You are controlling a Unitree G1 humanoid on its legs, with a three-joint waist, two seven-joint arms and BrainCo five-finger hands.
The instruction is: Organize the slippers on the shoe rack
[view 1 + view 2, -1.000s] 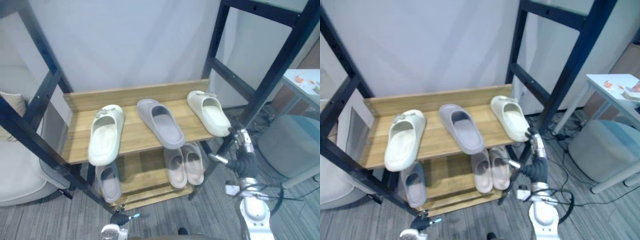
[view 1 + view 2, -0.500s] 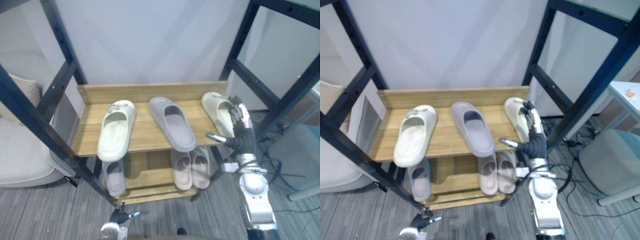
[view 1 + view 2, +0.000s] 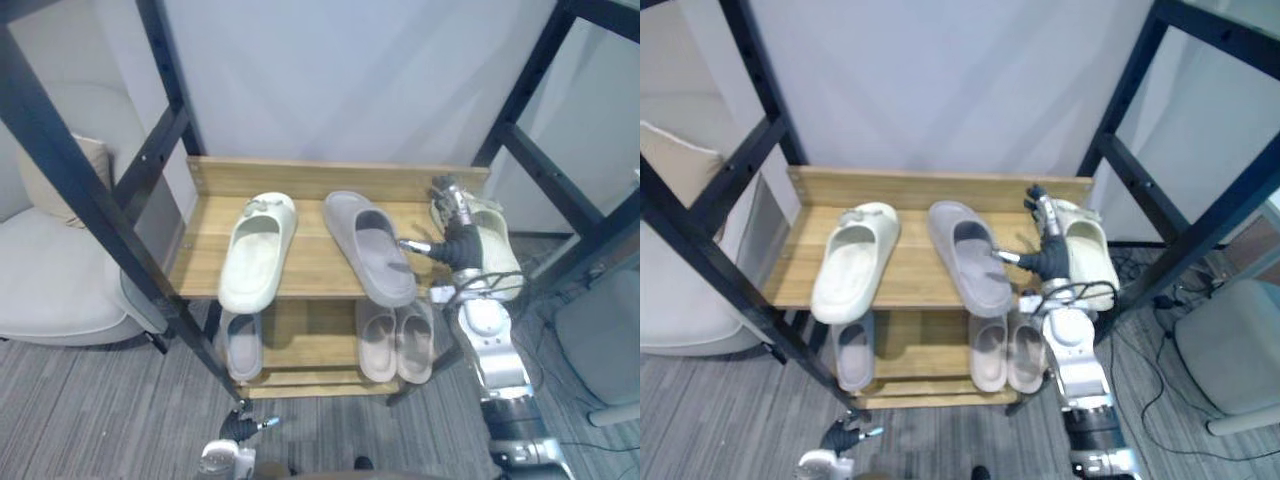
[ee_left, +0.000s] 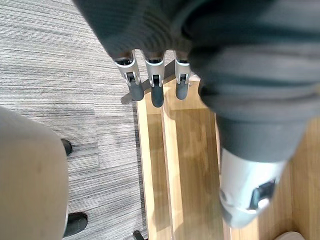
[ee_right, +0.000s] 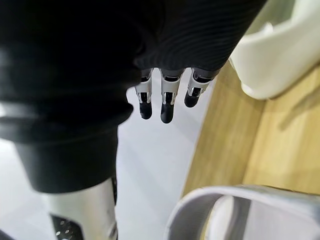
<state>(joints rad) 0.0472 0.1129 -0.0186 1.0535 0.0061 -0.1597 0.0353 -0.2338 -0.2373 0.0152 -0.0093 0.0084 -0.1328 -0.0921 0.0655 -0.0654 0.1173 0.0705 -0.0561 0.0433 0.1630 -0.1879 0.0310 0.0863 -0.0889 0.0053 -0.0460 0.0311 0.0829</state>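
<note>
Since a second ago my right hand has climbed from the rack's front right corner to hang over the top shelf, fingers straight and holding nothing, between the grey slipper and the right cream slipper; my left hand hangs low, fingers relaxed and empty, above grey striped carpet by the rack's foot; on the lower shelf lie a lower grey slipper and a pale pair side by side; up top, the left cream slipper pokes its heel over the front edge; a black frame post slants past a white armchair on my left; a white wall stands behind.
</note>
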